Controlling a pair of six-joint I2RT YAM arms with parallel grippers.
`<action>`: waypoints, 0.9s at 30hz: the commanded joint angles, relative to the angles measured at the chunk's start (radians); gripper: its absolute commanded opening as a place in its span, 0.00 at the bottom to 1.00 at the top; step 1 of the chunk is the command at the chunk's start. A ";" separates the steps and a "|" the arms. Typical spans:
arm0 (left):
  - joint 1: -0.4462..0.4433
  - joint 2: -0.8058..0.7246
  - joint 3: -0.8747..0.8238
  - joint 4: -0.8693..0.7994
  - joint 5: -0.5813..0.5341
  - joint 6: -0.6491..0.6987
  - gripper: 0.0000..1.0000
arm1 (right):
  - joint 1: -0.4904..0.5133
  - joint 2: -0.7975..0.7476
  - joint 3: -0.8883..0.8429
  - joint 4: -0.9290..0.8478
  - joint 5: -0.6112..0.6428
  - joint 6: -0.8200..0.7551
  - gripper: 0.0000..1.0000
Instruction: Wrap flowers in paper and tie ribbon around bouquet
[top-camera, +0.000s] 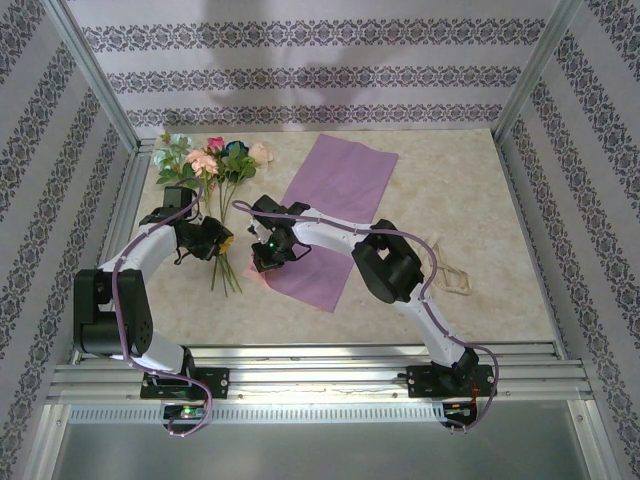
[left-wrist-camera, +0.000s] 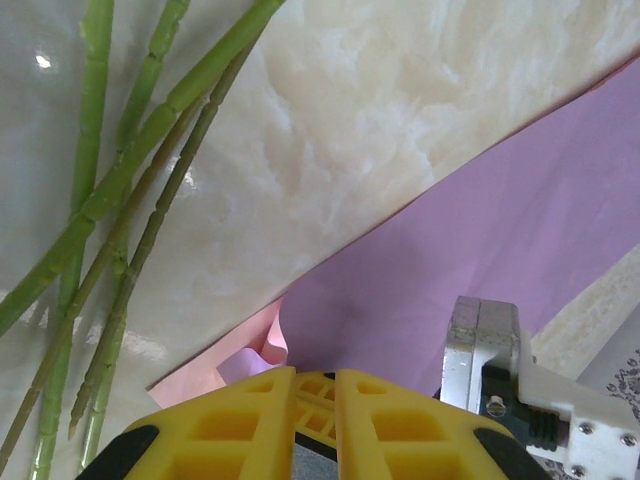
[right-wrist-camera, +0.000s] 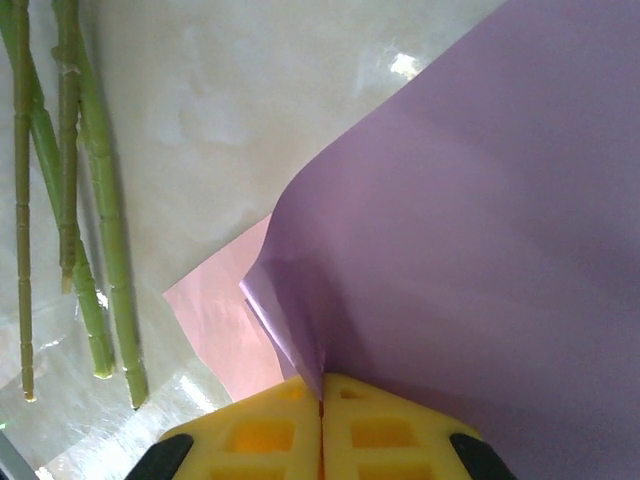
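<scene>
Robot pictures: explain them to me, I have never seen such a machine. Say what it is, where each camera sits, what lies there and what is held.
These are two robot arms bolted at the near edge of a table, each ending in a two-finger gripper. The wide picture looks down from above and behind. The other two come from wrist cameras, so the yellow fingers are each arm's own. On the table lie flowers, a sheet of lilac paper, pink underneath, and a thin ribbon. The right gripper pinches a corner of the paper. The left gripper, fingers nearly together, sits near the stems; I see nothing in it.
</scene>
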 joint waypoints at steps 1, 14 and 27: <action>-0.016 -0.024 -0.016 -0.045 0.027 0.012 0.18 | -0.008 -0.086 -0.016 0.022 -0.038 0.032 0.09; -0.180 0.035 -0.048 0.047 0.015 -0.111 0.03 | -0.119 -0.417 -0.345 0.237 -0.047 0.192 0.06; -0.351 0.351 0.077 0.136 -0.122 -0.185 0.00 | -0.191 -0.908 -0.798 0.198 0.250 0.271 0.00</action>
